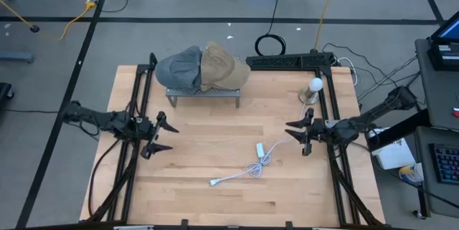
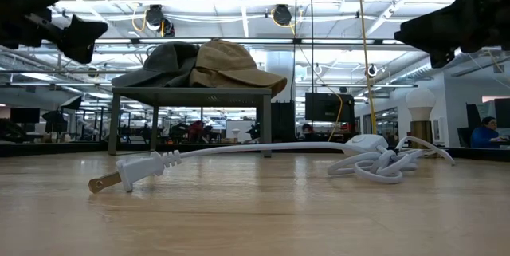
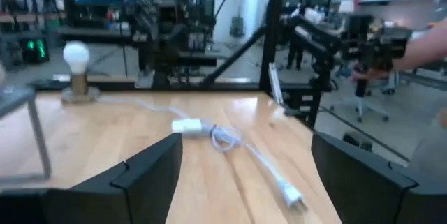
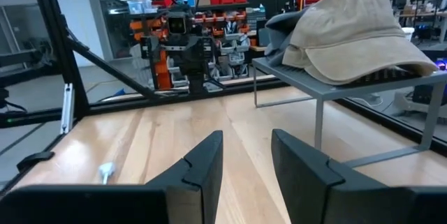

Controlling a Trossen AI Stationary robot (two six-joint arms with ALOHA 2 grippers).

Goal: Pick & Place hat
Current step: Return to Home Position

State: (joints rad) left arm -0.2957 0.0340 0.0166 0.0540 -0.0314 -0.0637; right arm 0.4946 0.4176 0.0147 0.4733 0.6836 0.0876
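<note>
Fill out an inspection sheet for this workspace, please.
Surface: wooden table, level.
Job's things: gray cap and brown cap side by side, touching, on the shelf.
Clutter: bulb on a stand, far right corner.
Grippers: left gripper and right gripper both open, empty, over opposite table sides.
Cables: white cord loose mid-table; black cable coiled on the floor beyond.
Surroundings: keyboard right of the table.

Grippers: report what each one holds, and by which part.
Nothing is held. The left gripper and the right gripper both hang open and empty above the table; the gray cap and brown cap lie on the shelf.
</note>
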